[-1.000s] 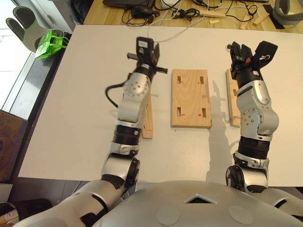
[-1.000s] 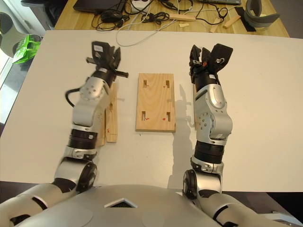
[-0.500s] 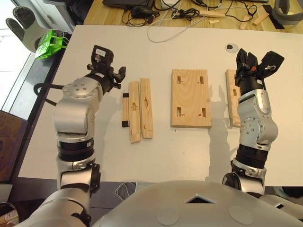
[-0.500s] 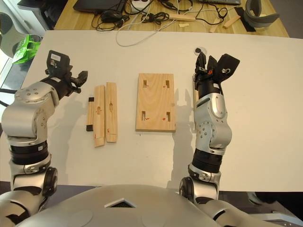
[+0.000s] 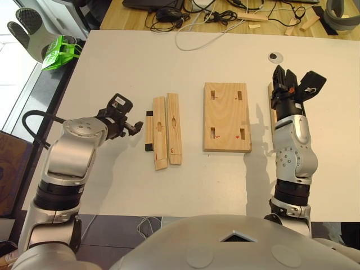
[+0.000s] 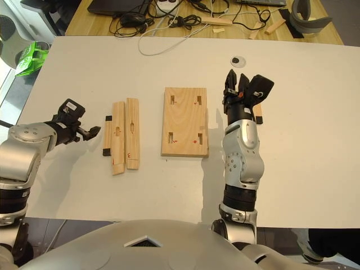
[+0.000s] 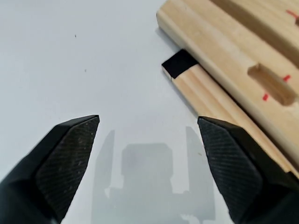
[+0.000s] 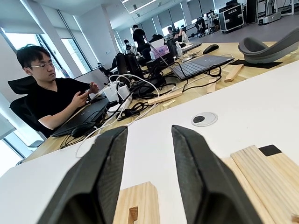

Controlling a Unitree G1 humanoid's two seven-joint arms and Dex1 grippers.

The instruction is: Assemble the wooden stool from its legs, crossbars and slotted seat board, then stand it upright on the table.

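the left arm was bent with its elbow out at the left of the frame, its forearm pointing right, and the left gripper (image 5: 134, 126) hovered low over the flat white table (image 5: 112, 62), its ribbed black fingers (image 7: 70, 140) spread wide and empty, just left of the wood pieces

the right arm ran straight up the right side of the frame, and the right gripper (image 5: 295, 80) pointed away over the table with its smooth dark fingers (image 8: 105, 163) parted, grasping nothing

one pale rectangular wooden seat board (image 5: 227, 117) lay flat in the middle of the frame, with four small rectangular slots, two near its top edge and two near its bottom edge

left of it lay three pieces side by side, touching: two long pale wooden bars (image 5: 174, 128), each with one oblong slot and rounded edges, and one thin wooden strip with black ends (image 5: 149, 130) on their left

more pale wood (image 5: 272, 109) lay under the right arm, partly hidden, so its count could not be told
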